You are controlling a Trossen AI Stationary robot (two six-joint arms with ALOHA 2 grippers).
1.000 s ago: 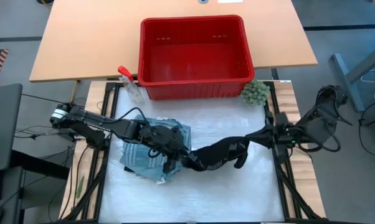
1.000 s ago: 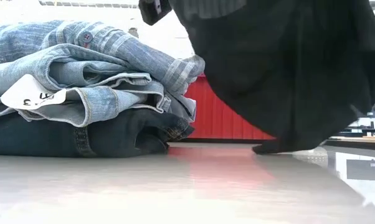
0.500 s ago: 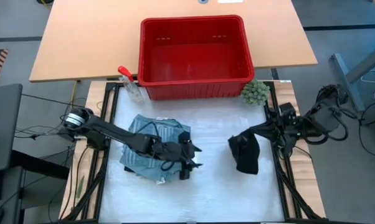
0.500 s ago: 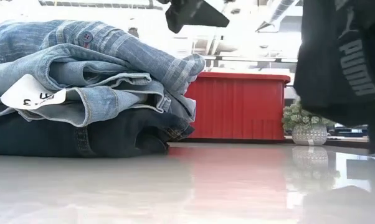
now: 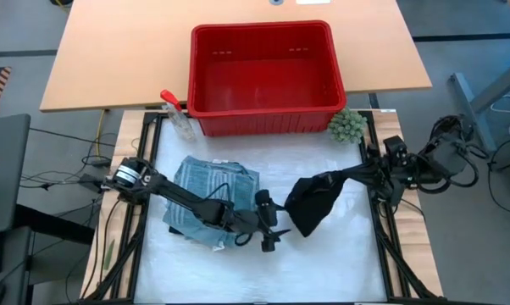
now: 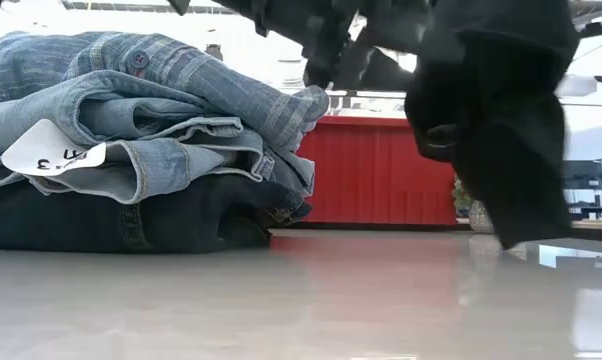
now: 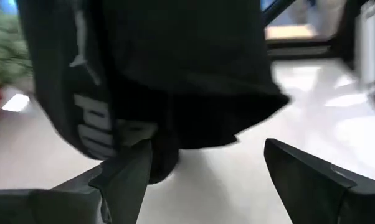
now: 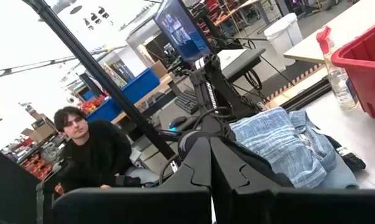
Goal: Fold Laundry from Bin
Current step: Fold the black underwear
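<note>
Laundry stack [image 5: 211, 196] lies folded on my tabletop [image 5: 323, 263]; right pincer [image 5: 350, 176] pinches the black piece [image 5: 313, 202] aloft, left pincer [image 5: 267, 229] spread to catch it.

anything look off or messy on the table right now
Only the small black piece: it hangs bunched and unfolded from the right gripper, clear of the neat folded stack. The left gripper sits open beside it. Nothing spilled or damaged.
</note>
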